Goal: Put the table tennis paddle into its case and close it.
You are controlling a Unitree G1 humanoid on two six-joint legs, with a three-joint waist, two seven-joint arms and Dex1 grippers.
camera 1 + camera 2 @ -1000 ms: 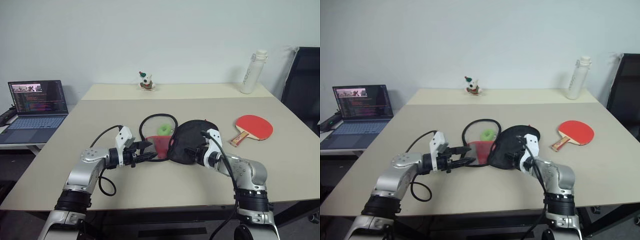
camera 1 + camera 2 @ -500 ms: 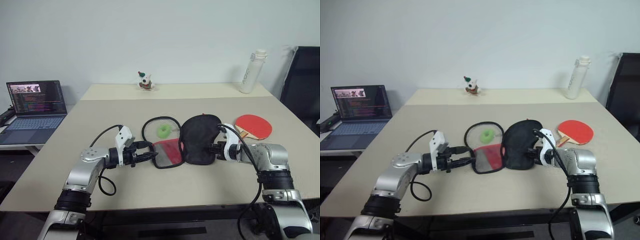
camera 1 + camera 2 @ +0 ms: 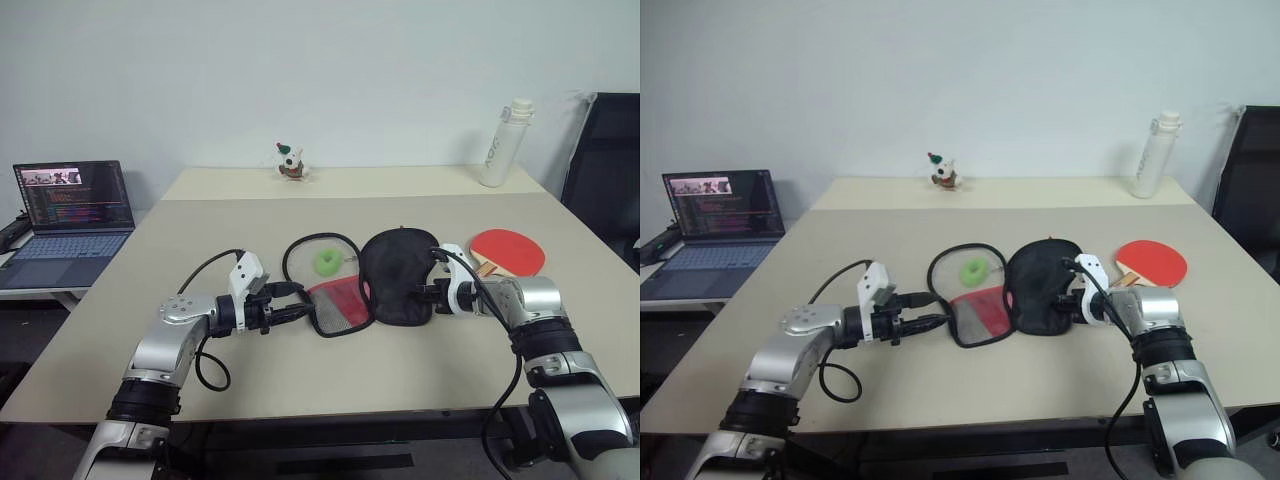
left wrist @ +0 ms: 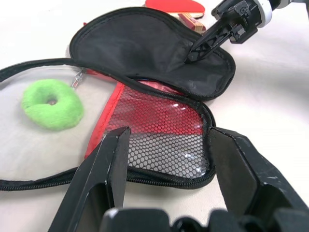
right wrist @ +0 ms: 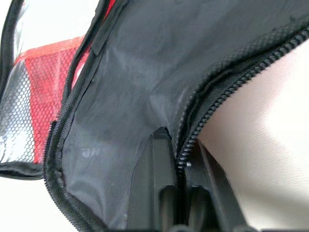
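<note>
The case [image 3: 375,285] lies unzipped on the table [image 3: 300,380] between the two grippers, its black flap folded toward the right gripper [image 3: 428,294] and its red mesh half spread toward the left gripper [image 4: 166,159]. The right gripper's fingers are pinched on the black flap's zipper edge; the fabric creases at the pinch, which suggests a light, limp pouch that will drag and fold rather than hold shape. The left gripper stands spread and empty, its fingers straddling the mesh end. The table tennis paddle [image 3: 505,250] rests beyond the right gripper, partly behind the black flap. Judged stiff, flat and light, it is best taken by the wooden handle.
</note>
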